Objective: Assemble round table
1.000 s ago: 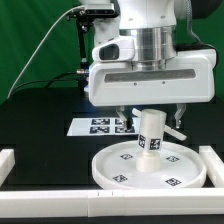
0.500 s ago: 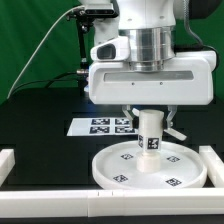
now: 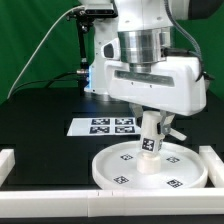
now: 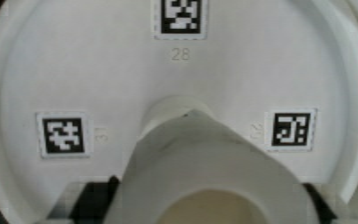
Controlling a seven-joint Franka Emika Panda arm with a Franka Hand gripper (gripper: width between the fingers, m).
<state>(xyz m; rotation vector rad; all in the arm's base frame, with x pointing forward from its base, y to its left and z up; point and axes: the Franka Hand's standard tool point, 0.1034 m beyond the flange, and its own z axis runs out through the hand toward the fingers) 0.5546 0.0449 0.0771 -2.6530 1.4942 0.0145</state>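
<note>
compared with half a second ago, the wrist is turned and the leg (image 3: 150, 137) is tipped off upright, its lower end seated at the middle of the round disc (image 3: 108, 166). the leg's upper part is pinched by the end effector (image 3: 152, 121), seemingly so that it can be twisted into the disc's centre. the disc is left flat on the counter (image 3: 40, 120), near the marker board (image 3: 100, 126).
</note>
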